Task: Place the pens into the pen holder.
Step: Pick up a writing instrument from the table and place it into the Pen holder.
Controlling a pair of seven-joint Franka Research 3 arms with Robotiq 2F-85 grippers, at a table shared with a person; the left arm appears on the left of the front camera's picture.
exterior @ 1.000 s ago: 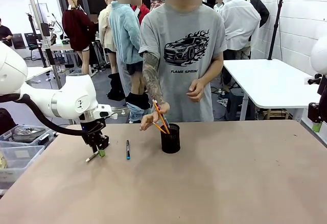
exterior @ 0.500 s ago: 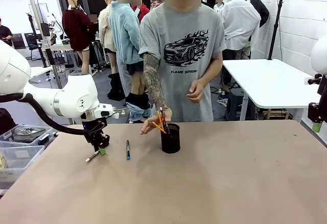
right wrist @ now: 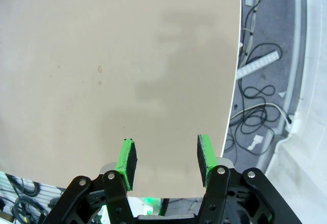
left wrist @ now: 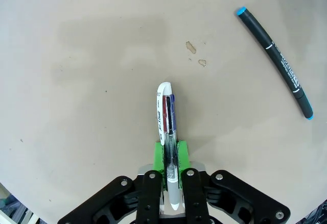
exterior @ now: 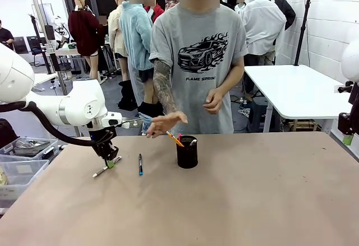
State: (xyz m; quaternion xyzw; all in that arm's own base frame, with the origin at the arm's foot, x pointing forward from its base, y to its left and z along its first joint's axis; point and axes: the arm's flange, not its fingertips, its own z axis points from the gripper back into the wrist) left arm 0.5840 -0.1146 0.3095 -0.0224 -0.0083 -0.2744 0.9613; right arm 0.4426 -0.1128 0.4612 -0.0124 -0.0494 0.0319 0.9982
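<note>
My left gripper point(exterior: 110, 161) point(left wrist: 169, 155) is shut on a white pen point(left wrist: 166, 122) point(exterior: 106, 167), on the tabletop at the left. A dark pen with blue ends point(exterior: 140, 164) point(left wrist: 276, 59) lies flat on the table to its right. The black mesh pen holder point(exterior: 187, 152) stands near the far middle with an orange pen point(exterior: 175, 139) and a red-tipped one leaning in it. The person's open hand point(exterior: 164, 124) hovers above and left of the holder. My right gripper point(right wrist: 166, 162) is open over the table's edge, nothing between its green pads.
Clear plastic bins point(exterior: 19, 162) sit off the table's left edge. The person stands at the far side behind the holder. In the right wrist view the floor with cables point(right wrist: 260, 106) lies beyond the table edge.
My left gripper has closed on the white pen. The person has let the pens drop into the holder and drawn the hand up and away.
</note>
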